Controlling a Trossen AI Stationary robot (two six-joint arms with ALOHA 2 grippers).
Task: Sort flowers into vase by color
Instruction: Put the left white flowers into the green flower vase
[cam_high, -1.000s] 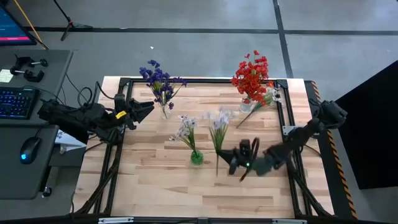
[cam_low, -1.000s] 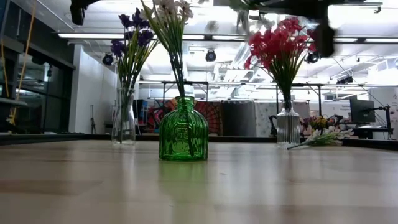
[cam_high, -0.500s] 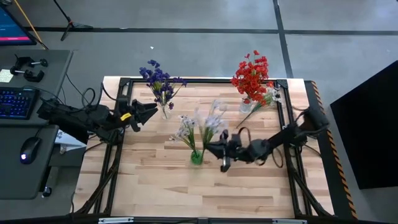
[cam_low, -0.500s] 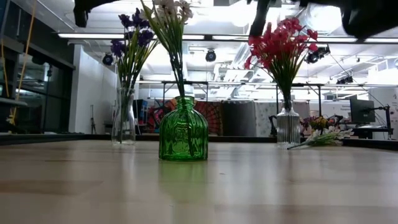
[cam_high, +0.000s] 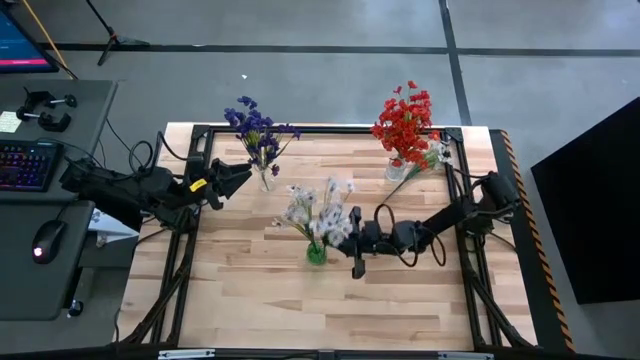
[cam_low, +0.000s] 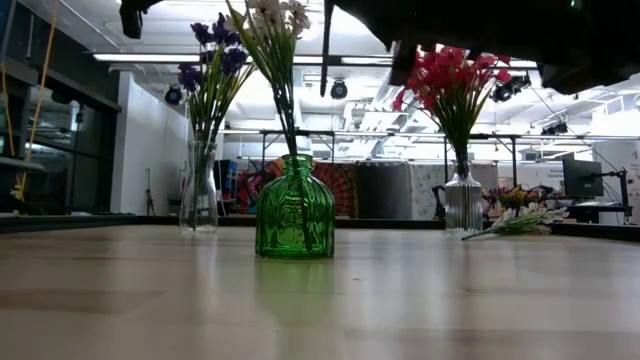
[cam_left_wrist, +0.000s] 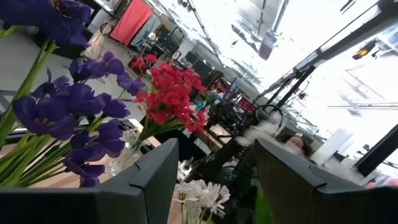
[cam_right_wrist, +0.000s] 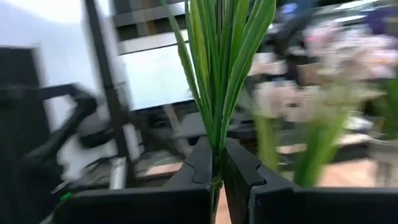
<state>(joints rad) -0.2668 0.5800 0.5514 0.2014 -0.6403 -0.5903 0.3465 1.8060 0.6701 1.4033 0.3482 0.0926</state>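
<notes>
White flower (cam_high: 335, 192) stem pinched by right gripper (cam_high: 352, 238) beside green vase (cam_high: 316, 253); left gripper (cam_high: 238, 178) spread.

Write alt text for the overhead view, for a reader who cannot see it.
Seen from above, the right gripper holds a white flower spray by its stem beside the green glass vase, which already holds white flowers. Purple flowers and red flowers stand in clear vases near the wooden table's far edge. The left gripper waits open beside the purple ones.
</notes>
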